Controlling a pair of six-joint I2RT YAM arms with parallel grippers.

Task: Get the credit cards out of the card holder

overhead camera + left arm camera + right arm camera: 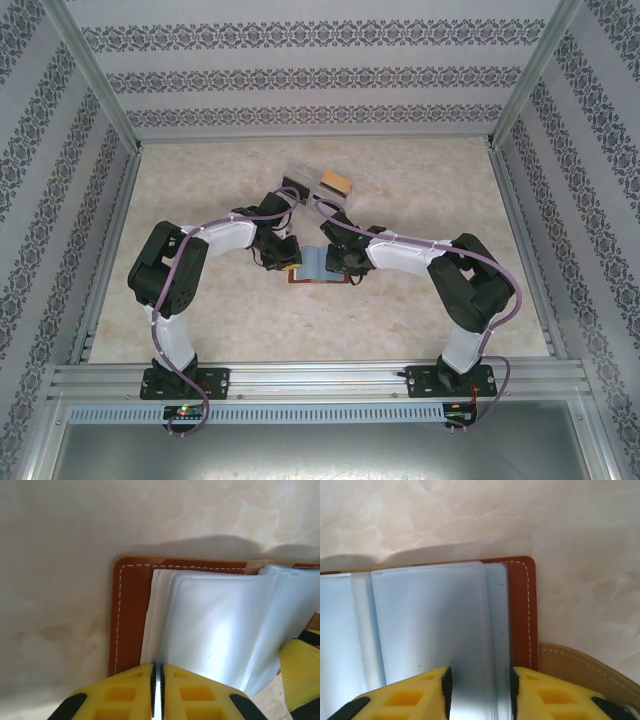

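Observation:
The brown card holder (316, 268) lies open on the table between both grippers, its blue-grey inner pockets (220, 620) facing up. My left gripper (156, 680) is at its left half, jaws pressed together on the thin left edge of a pocket leaf where a whitish sheet (151, 615) meets it. Over the right half, my right gripper (480, 690) is open, its jaws standing either side of the stitched pocket edge (492, 630). At the back, a flat yellow-orange card (336, 183) rests in a clear plastic tray. No card can be made out inside the pockets.
A clear plastic tray (298, 181) sits at the back holding the yellow-orange card. The holder's tan strap (580, 665) sticks out to the right. A yellow finger of the right gripper (300, 665) is close by in the left wrist view. Metal frame rails border the table.

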